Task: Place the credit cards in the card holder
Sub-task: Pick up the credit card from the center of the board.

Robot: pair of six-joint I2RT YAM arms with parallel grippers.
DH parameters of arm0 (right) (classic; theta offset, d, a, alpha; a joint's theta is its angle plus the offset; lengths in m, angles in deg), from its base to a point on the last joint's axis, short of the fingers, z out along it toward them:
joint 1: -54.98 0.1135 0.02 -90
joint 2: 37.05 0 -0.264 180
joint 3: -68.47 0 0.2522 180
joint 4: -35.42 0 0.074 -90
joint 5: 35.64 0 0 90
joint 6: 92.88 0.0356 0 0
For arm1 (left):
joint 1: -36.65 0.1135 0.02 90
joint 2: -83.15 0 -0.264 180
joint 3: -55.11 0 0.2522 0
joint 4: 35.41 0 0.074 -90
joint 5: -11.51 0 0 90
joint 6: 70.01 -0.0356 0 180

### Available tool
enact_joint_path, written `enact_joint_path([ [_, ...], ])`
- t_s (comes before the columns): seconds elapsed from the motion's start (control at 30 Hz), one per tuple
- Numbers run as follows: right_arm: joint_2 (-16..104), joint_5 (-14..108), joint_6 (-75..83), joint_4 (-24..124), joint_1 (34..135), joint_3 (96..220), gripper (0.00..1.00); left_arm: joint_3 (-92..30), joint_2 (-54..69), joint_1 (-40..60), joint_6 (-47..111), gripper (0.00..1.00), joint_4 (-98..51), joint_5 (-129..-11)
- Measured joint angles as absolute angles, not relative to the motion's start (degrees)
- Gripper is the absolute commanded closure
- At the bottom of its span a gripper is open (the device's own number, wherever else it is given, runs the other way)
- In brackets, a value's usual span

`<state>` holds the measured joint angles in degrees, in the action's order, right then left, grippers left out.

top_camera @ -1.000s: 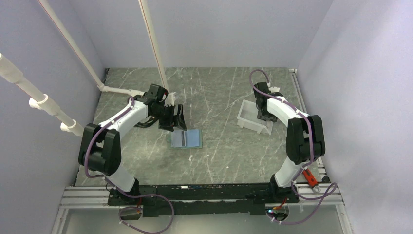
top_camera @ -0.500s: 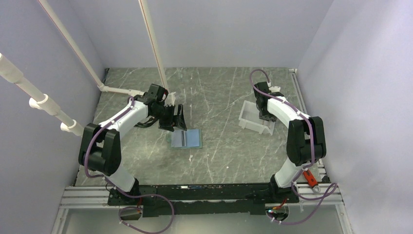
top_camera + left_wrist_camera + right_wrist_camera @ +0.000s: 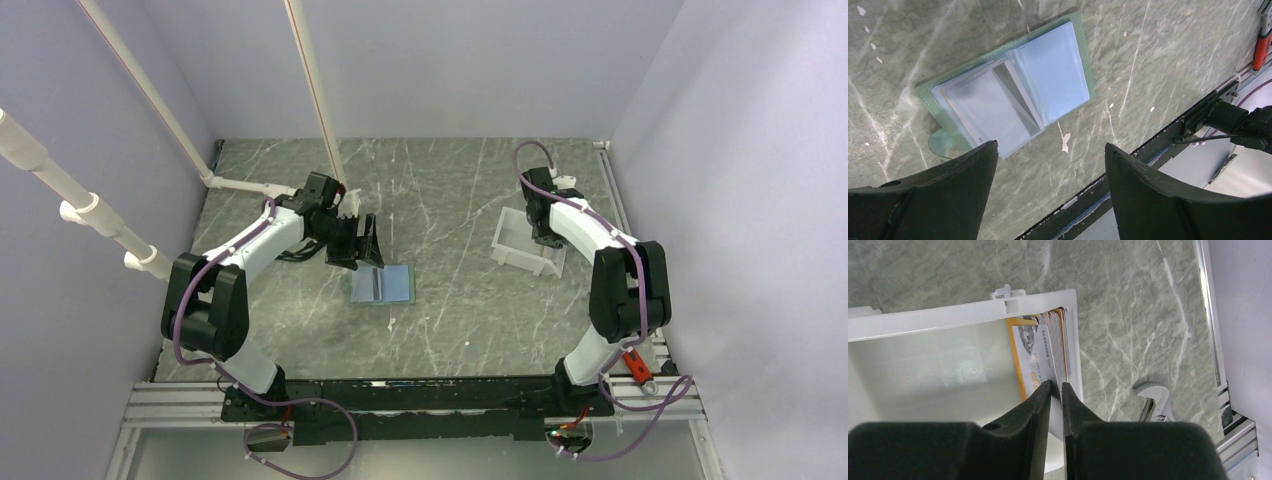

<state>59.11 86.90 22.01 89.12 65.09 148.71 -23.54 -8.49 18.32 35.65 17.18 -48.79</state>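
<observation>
I log one card holder (image 3: 1013, 95), lying open, near my wide-spread left gripper (image 3: 1050, 146). One white bin (image 3: 948, 320) holds credit cards (image 3: 1060, 350) on edge, too tightly packed to count. My right gripper (image 3: 1056, 387) is closing on one pale card (image 3: 1044, 357).

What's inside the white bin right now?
Credit cards stand on edge against one bin wall; the right claw is closing on a pale card. The claw covers their near ends; count unclear.

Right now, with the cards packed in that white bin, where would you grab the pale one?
Pinch the pale card across its thin exposed edge, coming in from the bin's open side. The cards stand on edge, stacked against one wall of the white bin, so the pale front card's face is exposed and only edges of the others are free. The right tool is lined up that way.
</observation>
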Motion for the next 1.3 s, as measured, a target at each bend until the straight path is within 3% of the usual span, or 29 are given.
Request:
enact_joint_path([
  [0.5,55.8,84.6,22.1,88.4,65.4,148.7,1.00,-23.5,-8.5,18.3,35.6,0.16,17.2,-48.8],
  [0.9,42.3,76.1,23.3,79.9,64.1,144.4,1.00,-23.5,-8.5,18.3,35.6,0.17,17.2,-48.8],
  [1.07,36.1,64.3,23.0,73.8,61.0,141.1,1.00,-23.5,-8.5,18.3,35.7,0.17,17.2,-49.5],
  [1.13,34.0,53.8,22.8,68.5,60.4,138.5,1.00,-23.5,-8.5,18.8,35.8,0.16,17.2,-50.0],
  [1.3,34.0,34.1,27.3,54.2,67.4,133.3,1.00,-20.3,-8.3,23.7,37.5,0.11,15.8,-48.0],
])
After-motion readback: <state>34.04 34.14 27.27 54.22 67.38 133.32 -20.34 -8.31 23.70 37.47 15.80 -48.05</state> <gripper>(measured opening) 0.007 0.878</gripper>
